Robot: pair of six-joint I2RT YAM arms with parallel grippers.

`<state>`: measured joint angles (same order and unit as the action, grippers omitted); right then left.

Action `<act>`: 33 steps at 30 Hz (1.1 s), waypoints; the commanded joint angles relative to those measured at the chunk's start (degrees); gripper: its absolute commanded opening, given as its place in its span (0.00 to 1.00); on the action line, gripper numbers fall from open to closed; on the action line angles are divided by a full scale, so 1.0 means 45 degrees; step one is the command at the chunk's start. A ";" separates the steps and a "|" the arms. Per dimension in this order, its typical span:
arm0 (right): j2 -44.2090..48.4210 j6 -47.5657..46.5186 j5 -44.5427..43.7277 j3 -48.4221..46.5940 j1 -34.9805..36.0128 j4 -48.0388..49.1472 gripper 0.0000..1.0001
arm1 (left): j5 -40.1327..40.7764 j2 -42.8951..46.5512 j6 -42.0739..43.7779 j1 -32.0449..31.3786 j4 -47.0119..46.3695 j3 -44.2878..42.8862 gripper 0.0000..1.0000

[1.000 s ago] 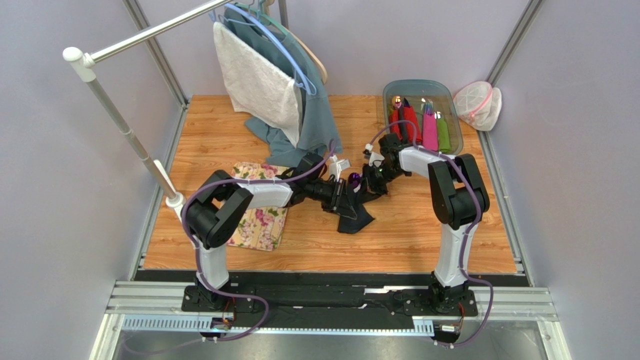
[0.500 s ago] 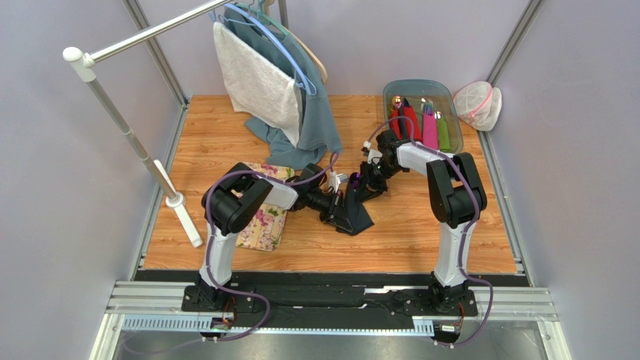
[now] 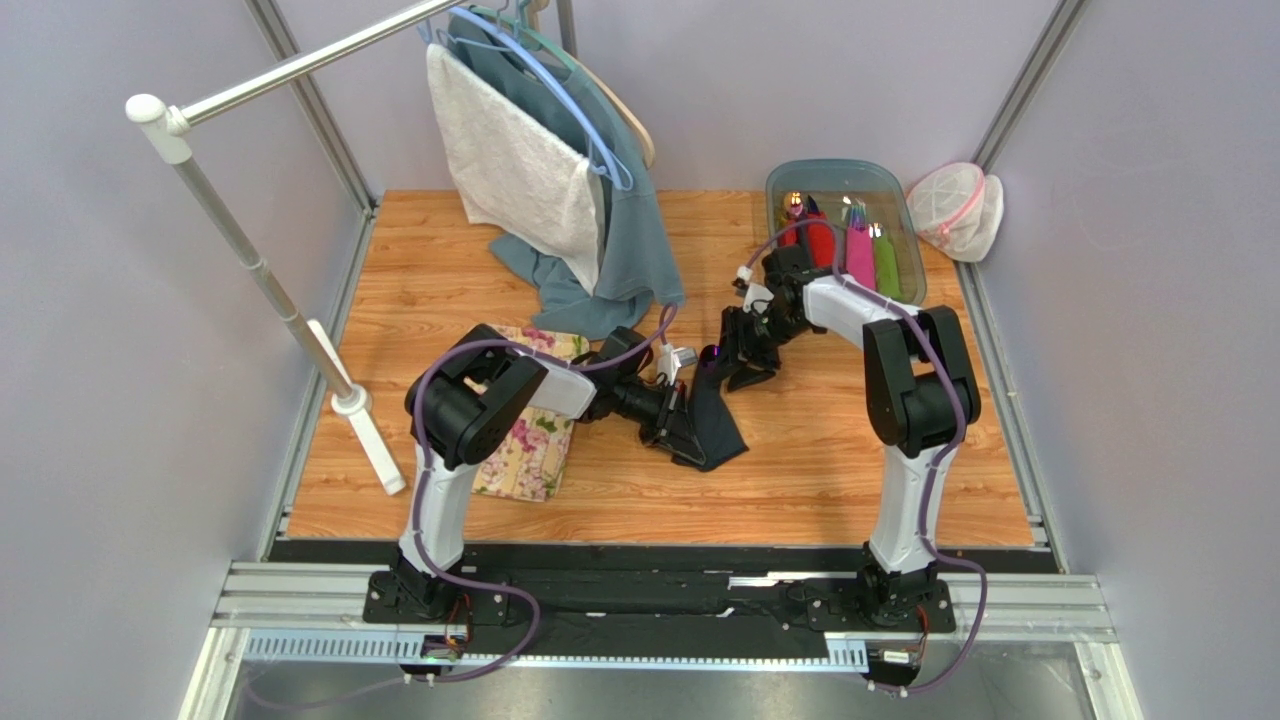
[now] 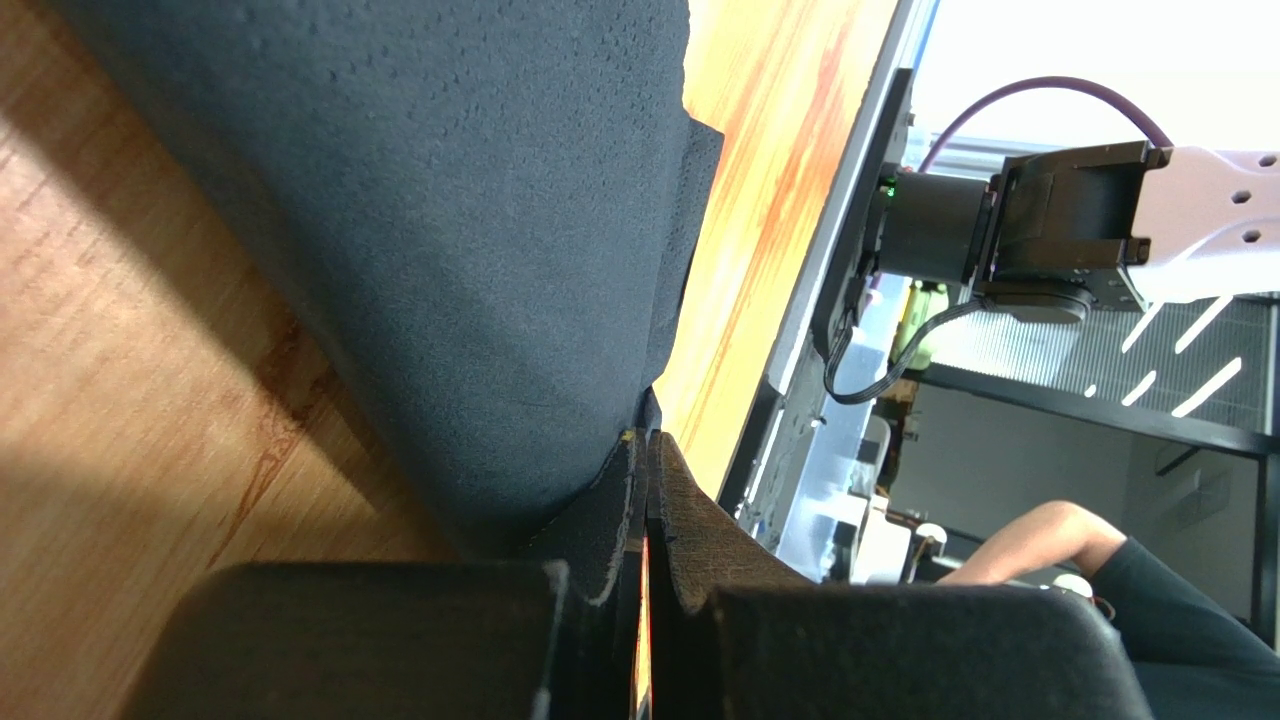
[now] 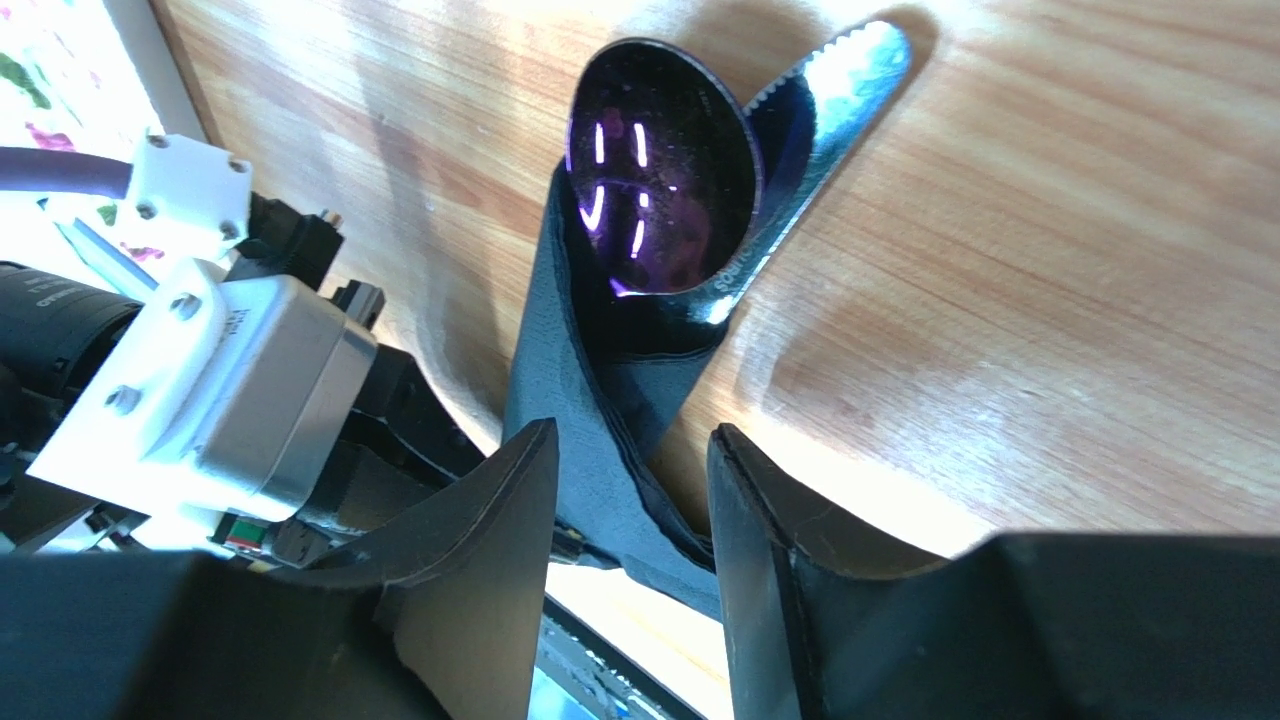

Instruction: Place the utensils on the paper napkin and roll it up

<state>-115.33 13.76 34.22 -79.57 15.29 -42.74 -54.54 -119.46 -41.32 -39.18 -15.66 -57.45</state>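
The dark navy paper napkin [image 3: 715, 431] lies partly rolled on the wooden table, between the two grippers. My left gripper [image 3: 681, 411] is shut on its edge; in the left wrist view the sheet [image 4: 451, 225] runs into the closed fingertips of that gripper [image 4: 649, 444]. My right gripper [image 3: 735, 362] is open. In the right wrist view its jaws [image 5: 631, 458] stand on either side of the napkin roll [image 5: 594, 383]. A purple-tinted spoon [image 5: 661, 165] and a silver serrated utensil [image 5: 836, 78] stick out of the roll's top. No other utensil shows there.
A floral cloth mat [image 3: 523, 438] lies left of the napkin under the left arm. A clear tray [image 3: 798, 179] with red, pink and green rolls stands at the back right, with a mesh bag [image 3: 956, 206] beside it. Clothes [image 3: 553, 165] hang from a rack; its white pole [image 3: 349, 393] stands at the left.
The left arm has lowered its gripper. The right gripper has shifted a little back along the roll.
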 commanded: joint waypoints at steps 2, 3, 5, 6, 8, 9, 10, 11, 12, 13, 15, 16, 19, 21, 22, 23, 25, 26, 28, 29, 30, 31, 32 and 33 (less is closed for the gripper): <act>-0.0192 0.0341 0.0540 0.0357 0.0176 0.0162 0.44 | 0.0930 -0.0504 0.0335 0.0074 0.0140 -0.0104 0.00; -0.0211 0.0341 0.0521 0.0474 0.0235 0.0220 0.44 | 0.0929 -0.0504 0.0296 0.0054 0.0102 -0.0104 0.00; -0.0289 0.0302 0.0347 0.0728 0.0313 0.0318 0.44 | 0.0949 -0.0505 0.0296 0.0074 0.0062 -0.0124 0.00; -0.0328 0.0263 0.0055 0.0806 0.0333 0.0357 0.42 | 0.0949 -0.0524 0.0276 0.0054 0.0062 -0.0124 0.00; -0.0561 0.0243 -0.0103 0.0963 0.0391 0.0435 0.41 | 0.0968 -0.0485 0.0276 0.0074 0.0081 -0.0143 0.00; -0.0660 0.0224 -0.0220 0.0983 0.0353 0.0455 0.40 | 0.0969 -0.0523 0.0257 0.0074 0.0062 -0.0163 0.00; -0.0738 0.0224 -0.0279 0.0983 0.0391 0.0455 0.40 | 0.0949 -0.0505 0.0257 0.0074 0.0062 -0.0163 0.00; -0.0855 0.0204 -0.0338 0.0983 0.0430 0.0532 0.40 | 0.0988 -0.0524 0.0257 0.0074 0.0043 -0.0182 0.00; -0.0933 0.0224 -0.0338 0.0983 0.0469 0.0572 0.40 | 0.1007 -0.0524 0.0257 0.0074 0.0043 -0.0221 0.00; -0.0992 0.0262 -0.0357 0.0983 0.0566 0.0611 0.39 | 0.1008 -0.0543 0.0257 0.0074 0.0062 -0.0241 0.00; -0.1187 0.0301 -0.0319 0.0983 0.0665 0.0650 0.38 | 0.1046 -0.0582 0.0237 0.0073 0.0081 -0.0299 0.00; -0.1246 0.0302 -0.0299 0.1022 0.0742 0.0689 0.38 | 0.1047 -0.0563 0.0237 0.0074 0.0062 -0.0338 0.00; -0.1441 0.0399 -0.0280 0.1159 0.0763 0.0845 0.32 | 0.1047 -0.0602 0.0256 0.0074 0.0082 -0.0436 0.00; -0.1520 0.0361 -0.0299 0.1178 0.0743 0.0865 0.22 | 0.1085 -0.0621 0.0276 0.0054 0.0121 -0.0475 0.00; -0.1539 0.0360 -0.0280 0.1217 0.0685 0.0904 0.16 | 0.1086 -0.0602 0.0276 0.0073 0.0140 -0.0495 0.00; -0.1520 0.0360 -0.0202 0.1217 0.0665 0.0924 0.04 | 0.1124 -0.0602 0.0276 0.0054 0.0140 -0.0495 0.00; -0.1423 0.0380 0.0013 0.1237 0.0548 0.0982 0.00 | 0.1183 -0.0485 0.0315 0.0093 0.0179 -0.0495 0.00; -0.1345 0.0380 0.0110 0.1256 0.0490 0.1079 0.00 | 0.1319 -0.0427 0.0334 0.0132 0.0179 -0.0495 0.00; -0.1053 0.0302 0.0286 0.1334 0.0353 0.1294 0.00 | 0.1669 0.0060 0.0334 0.0151 0.0316 -0.0495 0.00; -0.0935 0.0263 0.0422 0.1373 0.0294 0.1392 0.00 | 0.1730 0.0565 0.0393 0.0190 0.0432 -0.0514 0.05; -0.0779 0.0147 0.0598 0.1374 0.0294 0.1470 0.00 | 0.1808 0.0860 0.0548 0.0171 0.0607 -0.0572 0.09; -0.0604 0.0107 0.0793 0.1412 0.0294 0.1683 0.00 | 0.2002 0.1192 0.0859 0.0171 0.0822 -0.0631 0.11; -0.0331 0.0107 0.0988 0.1471 0.0275 0.1782 0.00 | 0.2120 0.1852 0.0997 0.0171 0.1288 -0.0709 0.17; -0.0193 0.0107 0.1261 0.1471 0.0255 0.1880 0.00 | 0.2198 0.2168 0.1153 0.0191 0.1525 -0.0748 0.19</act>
<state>-118.50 16.58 42.33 -74.67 16.58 -38.98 -51.29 -117.99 -40.97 -39.24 -12.84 -58.72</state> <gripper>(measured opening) 0.011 0.139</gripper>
